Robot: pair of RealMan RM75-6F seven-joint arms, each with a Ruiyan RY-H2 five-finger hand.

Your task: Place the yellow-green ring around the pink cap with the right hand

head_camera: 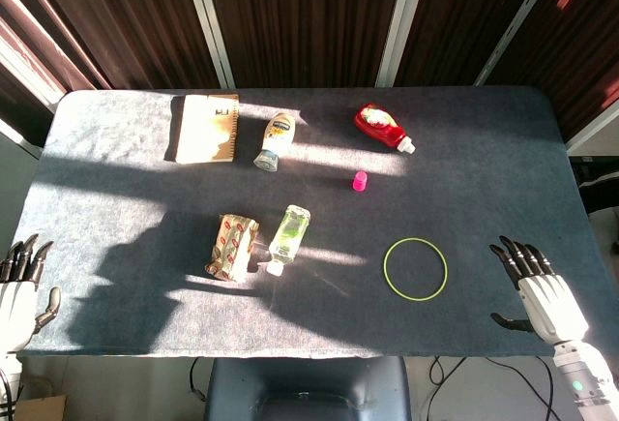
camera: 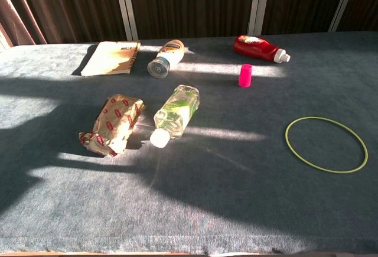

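Right hand (head_camera: 542,290): released, it holds nothing; fingers are apart and point up the picture. It hovers at the near right edge of the table (head_camera: 116,121), seen in the head view only.
Left hand (head_camera: 19,290): at the near left edge, nothing in it, fingers loosely together; it is released.
Ring from right hand: the yellow-green ring (head_camera: 416,268) lies flat on the cloth, at about 9 to 10 o'clock from the right hand, near but not touching.
Cap from ring: the pink cap (head_camera: 360,182) stands upright at about 11 o'clock from the ring, well apart.
Nearer hand: the right one, clearly.
Long axis: none, the ring is round, so any side can be taken.
Next move, my judgement: reach left to the ring's near rim, then carry it up and left.
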